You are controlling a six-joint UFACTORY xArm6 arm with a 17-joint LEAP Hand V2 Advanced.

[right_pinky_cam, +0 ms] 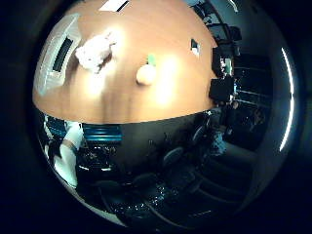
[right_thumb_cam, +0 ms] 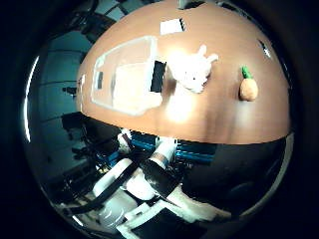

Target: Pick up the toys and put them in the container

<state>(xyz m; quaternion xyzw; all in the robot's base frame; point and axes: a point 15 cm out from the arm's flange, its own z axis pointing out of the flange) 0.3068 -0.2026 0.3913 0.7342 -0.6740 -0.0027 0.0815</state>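
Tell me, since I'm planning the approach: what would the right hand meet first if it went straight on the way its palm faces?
Probably the bare table, near its front edge, between the white plush toy and the carrot toy; depth is unclear.

On the bench (right_thumb_cam: 199, 119), the plush rabbit (right_thumb_cam: 193, 71) lies just beside the container (right_thumb_cam: 124, 77), between it and the toy pineapple (right_thumb_cam: 248, 87).

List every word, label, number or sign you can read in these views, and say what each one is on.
No readable text anywhere.
Clear container: dark patches on its walls, too blurred to tell if they are labels.
White card on the table: no legible print.
White plush toy and orange toy with green top: no markings visible.
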